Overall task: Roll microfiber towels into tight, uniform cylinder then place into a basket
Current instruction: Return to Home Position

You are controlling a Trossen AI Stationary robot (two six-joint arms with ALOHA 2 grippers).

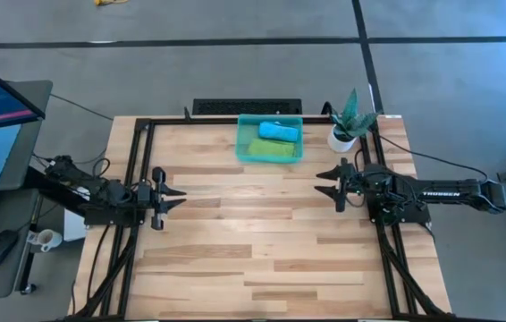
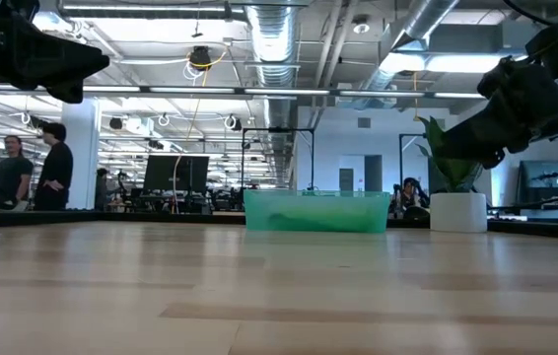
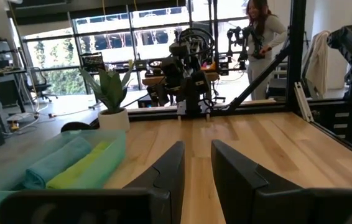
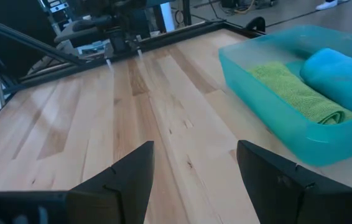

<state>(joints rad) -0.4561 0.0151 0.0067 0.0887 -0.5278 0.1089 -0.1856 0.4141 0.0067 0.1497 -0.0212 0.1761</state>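
The teal basket [image 1: 270, 157] stands at the table's far middle. In it lie the rolled turquoise towel [image 1: 278, 131] and the rolled lime green towel [image 1: 271, 148], side by side; both also show in the right wrist view, turquoise [image 4: 341, 71] and green [image 4: 294, 93]. My left gripper [image 1: 174, 198] hovers nearly closed at the table's left side, fingers pointing right. My right gripper [image 1: 324, 182] hovers open at the right side, fingers pointing left. Both are empty and apart from the basket.
A small white pot with a green plant [image 1: 347, 125] stands just right of the basket at the far right corner. A black frame [image 1: 137, 179] runs along the table's edges. People stand in the room beyond the table [image 2: 33, 168].
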